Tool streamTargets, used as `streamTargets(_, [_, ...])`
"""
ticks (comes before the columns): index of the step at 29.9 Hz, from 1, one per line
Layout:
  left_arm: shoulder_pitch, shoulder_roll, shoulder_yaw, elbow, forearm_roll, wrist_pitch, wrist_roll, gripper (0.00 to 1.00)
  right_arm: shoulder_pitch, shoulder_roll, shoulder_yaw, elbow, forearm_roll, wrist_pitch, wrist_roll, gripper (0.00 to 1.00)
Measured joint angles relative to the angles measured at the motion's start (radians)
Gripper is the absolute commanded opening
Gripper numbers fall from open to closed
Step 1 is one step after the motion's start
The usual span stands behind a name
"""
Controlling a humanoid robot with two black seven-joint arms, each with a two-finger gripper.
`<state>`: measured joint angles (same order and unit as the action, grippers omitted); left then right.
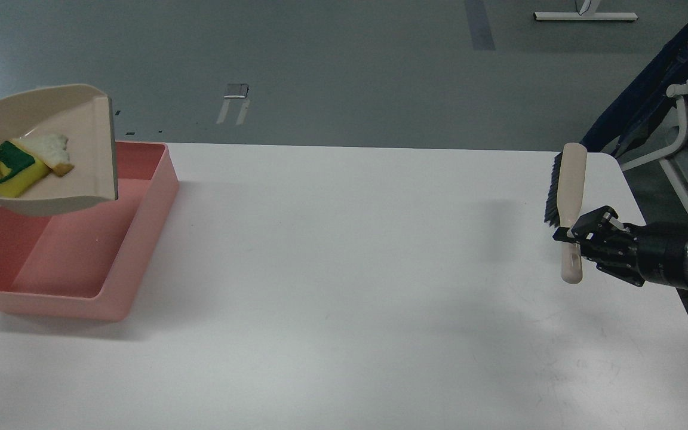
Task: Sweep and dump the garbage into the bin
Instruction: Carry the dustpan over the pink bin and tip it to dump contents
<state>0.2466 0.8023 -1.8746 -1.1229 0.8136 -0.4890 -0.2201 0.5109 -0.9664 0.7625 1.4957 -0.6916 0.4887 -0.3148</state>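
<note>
**Dustpan over the bin, brush held at the right**

The dustpan (51, 149) hangs above the far left part of the pink bin (141, 239), its straight lip toward the table's middle and its rounded back running off the picture's left edge. Both scraps lie in it: the yellow sponge (15, 173) with its green top, and the white bread strip (54, 152) touching it just behind. They sit toward the pan's back, away from the lip. The bin's floor, where I can see it, is bare pink, though the pan hides the far left corner of it.

My left gripper is out of view (whatever carries the pan is cut off at the left edge), so I cannot tell how it is held.

My right gripper (577, 236) comes in from the right edge and its 2 fingers are closed around the brush (572, 203) at the handle. The brush stands nearly upright in the picture, dark bristles on its left side, handle end below my fingers. It is near the table's (344, 298) right edge, well apart from the bin. It is held clear of the table.

Beyond the table's right corner, part of a chair (672, 155) is cut off by the frame.
</note>
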Motion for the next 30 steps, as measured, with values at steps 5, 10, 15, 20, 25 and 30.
streamTargets(5, [0.006, 0.044, -0.001, 0.0, 0.085, 0.0, -0.04, 0.0, 0.0, 0.0, 0.0, 0.0, 0.0, 0.0, 0.002, 0.0])
streamTargets(10, [0.006, 0.075, -0.006, 0.0, 0.195, 0.0, -0.088, 0.0, -0.001, 0.003, 0.0, 0.0, 0.0, 0.0, 0.003, 0.0])
streamTargets(15, [0.006, 0.103, -0.002, -0.001, 0.351, 0.004, -0.152, 0.0, -0.003, 0.006, 0.0, 0.001, 0.0, 0.0, 0.004, 0.0])
streamTargets(20, [0.004, 0.135, 0.006, -0.004, 0.418, 0.056, -0.172, 0.0, -0.003, 0.008, 0.001, 0.001, 0.0, 0.0, 0.004, 0.0])
streamTargets(25, [0.007, 0.191, 0.019, -0.007, 0.433, 0.099, -0.176, 0.0, -0.005, 0.008, 0.0, 0.008, -0.001, 0.0, 0.004, 0.0])
streamTargets(30, [0.004, 0.214, 0.046, -0.014, 0.547, 0.174, -0.209, 0.0, -0.011, 0.008, 0.0, 0.011, -0.002, 0.0, 0.003, 0.0])
